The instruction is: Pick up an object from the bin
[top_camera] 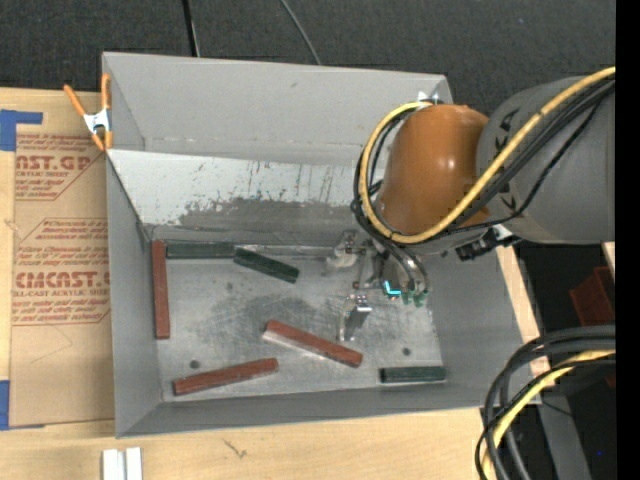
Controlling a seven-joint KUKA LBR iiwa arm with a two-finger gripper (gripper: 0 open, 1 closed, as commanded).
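My gripper [354, 320] hangs low over the right middle of the bin floor, its metal fingers pointing down; I cannot make out how wide they stand. Just below and left of it lies a red-brown flat bar [312, 343], slanted, its right end close under the fingertips. A dark green bar [266, 264] lies up and to the left. Another dark green bar [412, 374] rests near the front right corner.
A red-brown bar [160, 290] stands along the left wall, and one more red-brown bar [224, 376] lies along the front edge. The arm with its orange cover and cables overhangs the bin's right side.
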